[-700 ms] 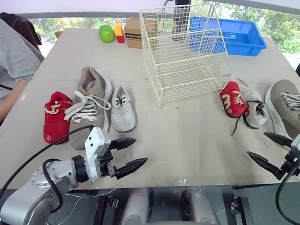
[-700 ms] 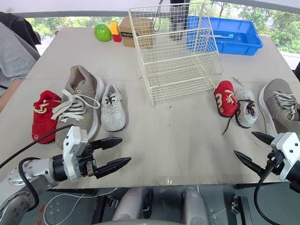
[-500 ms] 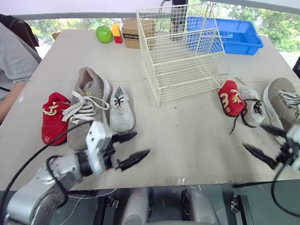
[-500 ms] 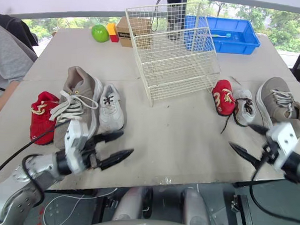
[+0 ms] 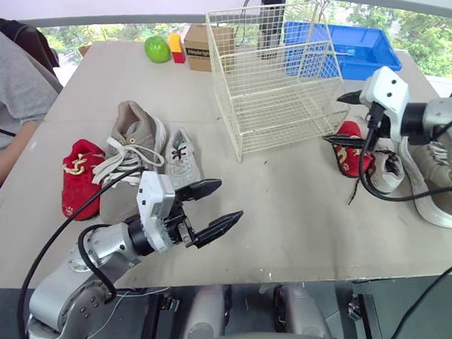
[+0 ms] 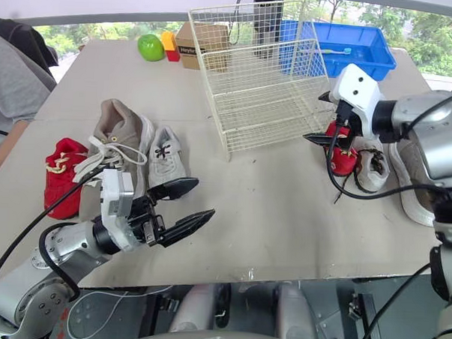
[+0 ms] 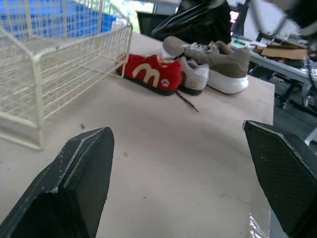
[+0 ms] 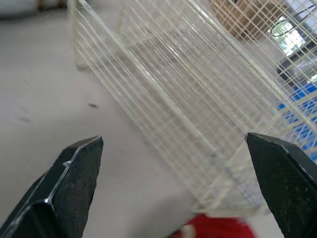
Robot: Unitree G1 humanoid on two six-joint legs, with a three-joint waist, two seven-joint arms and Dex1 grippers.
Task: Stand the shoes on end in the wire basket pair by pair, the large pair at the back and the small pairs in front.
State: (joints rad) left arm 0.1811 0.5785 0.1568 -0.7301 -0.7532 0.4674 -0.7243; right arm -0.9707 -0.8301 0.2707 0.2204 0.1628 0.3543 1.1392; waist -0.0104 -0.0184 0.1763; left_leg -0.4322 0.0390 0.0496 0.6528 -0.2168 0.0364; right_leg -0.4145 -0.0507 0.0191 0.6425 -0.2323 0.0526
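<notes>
The wire basket (image 5: 275,74) is a boxy cream-coated grid sitting toward the back middle of the table (image 5: 284,209), and all six shoes lie flat on the tabletop either side of it. On the left there's a small red shoe (image 5: 81,177) with a fuzzy look, a big tan suede-ish sneaker (image 5: 133,139) with loose white laces, and a small white sneaker (image 5: 183,154), side by side. On the right, the other red shoe (image 5: 348,151) is partly covered by the right gripper (image 5: 333,118), which hangs just beside the basket's front corner with its claw spread wide; next to it are a white shoe (image 5: 387,167) with dark laces trailing and a tan one (image 5: 439,175) crossed by a cable. The left gripper (image 5: 228,200) hovers over bare table near the front edge, claw also wide. The tabletop is beige and scuffed; a blue bin (image 5: 359,51), cardboard box (image 5: 200,44) and green ball (image 5: 157,49) sit at the back, and a grey sleeve (image 5: 15,93) shows at the left.
</notes>
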